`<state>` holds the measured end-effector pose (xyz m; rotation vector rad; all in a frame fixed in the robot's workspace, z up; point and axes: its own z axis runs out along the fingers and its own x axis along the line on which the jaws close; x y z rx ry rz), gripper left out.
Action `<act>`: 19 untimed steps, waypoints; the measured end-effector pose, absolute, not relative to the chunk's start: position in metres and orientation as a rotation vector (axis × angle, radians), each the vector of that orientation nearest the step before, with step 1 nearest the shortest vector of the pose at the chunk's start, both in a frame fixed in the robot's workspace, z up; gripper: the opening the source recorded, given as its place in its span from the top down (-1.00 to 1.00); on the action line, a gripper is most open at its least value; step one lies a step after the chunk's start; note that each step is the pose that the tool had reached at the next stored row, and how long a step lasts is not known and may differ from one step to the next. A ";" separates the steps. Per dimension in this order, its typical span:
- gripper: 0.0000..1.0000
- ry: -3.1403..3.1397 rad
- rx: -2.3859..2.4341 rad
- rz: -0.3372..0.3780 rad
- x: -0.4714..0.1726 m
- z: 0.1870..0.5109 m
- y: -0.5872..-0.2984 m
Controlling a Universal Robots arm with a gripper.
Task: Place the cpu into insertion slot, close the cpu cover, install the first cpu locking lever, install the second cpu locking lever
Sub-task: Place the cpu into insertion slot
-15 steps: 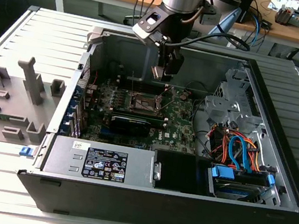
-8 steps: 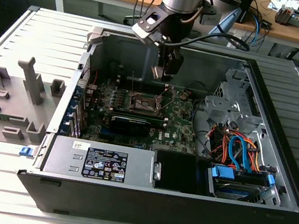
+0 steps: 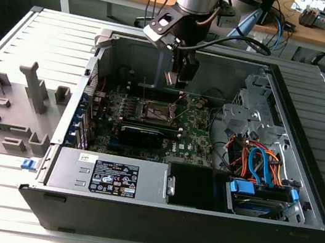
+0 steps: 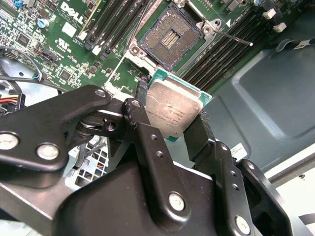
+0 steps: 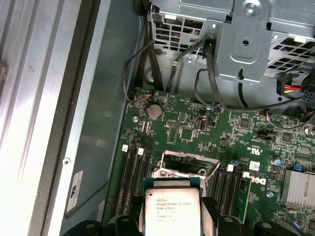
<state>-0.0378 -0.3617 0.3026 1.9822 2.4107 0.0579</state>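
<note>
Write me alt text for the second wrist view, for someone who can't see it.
The black gripper grips the cpu by two opposite edges, its silver top facing the camera. Beyond it on the green motherboard sits the insertion slot, uncovered and empty, with long dark memory slots on either side.

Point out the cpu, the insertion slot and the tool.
cpu (image 4: 173, 112): second wrist view, middle of its metal top.
insertion slot (image 4: 170, 39): second wrist view, centre of its pin field.
tool (image 3: 178, 80): exterior view, between its fingertips, shut on the cpu.
</note>
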 end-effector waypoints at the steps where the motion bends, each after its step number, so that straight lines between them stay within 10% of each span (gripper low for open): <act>1: -0.09 2.409 1.984 0.058 -0.038 0.303 -0.362; 19: -0.09 2.376 2.023 0.057 -0.038 0.302 -0.362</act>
